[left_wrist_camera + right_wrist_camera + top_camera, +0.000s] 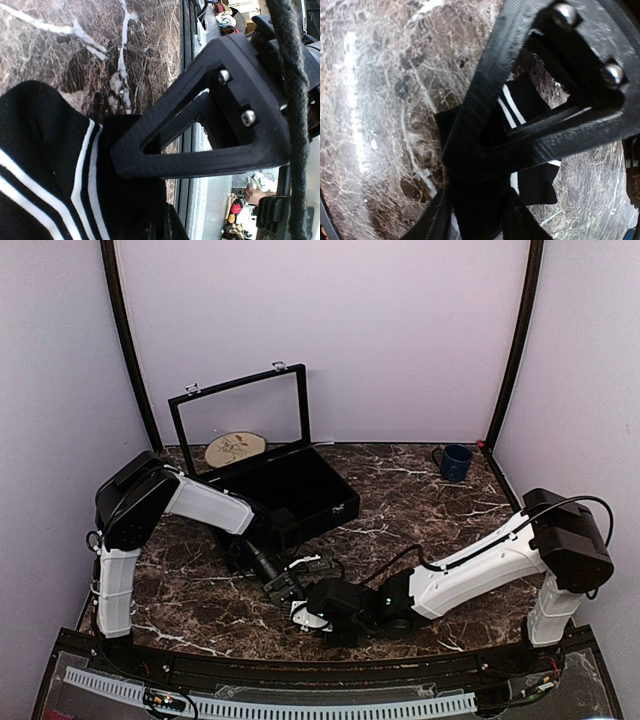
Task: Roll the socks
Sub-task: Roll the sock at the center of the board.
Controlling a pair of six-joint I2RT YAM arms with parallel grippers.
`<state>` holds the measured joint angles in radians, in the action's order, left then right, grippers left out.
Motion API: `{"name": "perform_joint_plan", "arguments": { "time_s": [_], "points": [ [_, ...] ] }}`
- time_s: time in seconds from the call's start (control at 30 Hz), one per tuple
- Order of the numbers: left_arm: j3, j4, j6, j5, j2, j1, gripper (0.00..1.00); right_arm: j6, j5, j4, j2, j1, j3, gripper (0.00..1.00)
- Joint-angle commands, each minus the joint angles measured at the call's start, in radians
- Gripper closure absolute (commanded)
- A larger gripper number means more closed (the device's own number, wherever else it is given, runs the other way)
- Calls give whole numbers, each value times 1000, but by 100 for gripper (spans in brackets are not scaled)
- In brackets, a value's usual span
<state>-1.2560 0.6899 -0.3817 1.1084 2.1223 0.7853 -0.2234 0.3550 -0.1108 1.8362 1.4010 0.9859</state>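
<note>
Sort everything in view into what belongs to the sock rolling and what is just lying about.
Belongs to the job: black striped sock, with the left gripper and right gripper both on it.
Just lying about: open black case, round disc behind it, blue mug at the far right.

A black sock with white stripes fills the lower left of the frame, lying on the brown marbled surface. The left claw is closed on the sock's dark edge, its triangular upper finger crossing the centre. A braided black cable runs down the right edge.
</note>
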Motion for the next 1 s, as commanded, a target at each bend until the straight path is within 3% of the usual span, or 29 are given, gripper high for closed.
{"name": "perform_joint_plan", "arguments": {
  "time_s": [0.0, 0.2, 0.4, 0.83, 0.97],
  "points": [
    [18, 41, -16, 24, 17, -17, 93, 1, -30, -4, 26, -15, 5, 71],
    [21, 44, -11, 10, 17, -18, 92, 29, -67, -40, 8, -32, -18, 91],
    [19, 42, 13, -40, 17, -18, 87, 35, -105, -71, -5, -40, -20, 100],
    [98, -96, 170, -194, -158, -24, 64, 42, -169, -139, -5, -58, 6, 100],
    [136, -142, 208, -255, -217, -24, 61, 51, -187, -157, -4, -63, 9, 100]
  ]
}}
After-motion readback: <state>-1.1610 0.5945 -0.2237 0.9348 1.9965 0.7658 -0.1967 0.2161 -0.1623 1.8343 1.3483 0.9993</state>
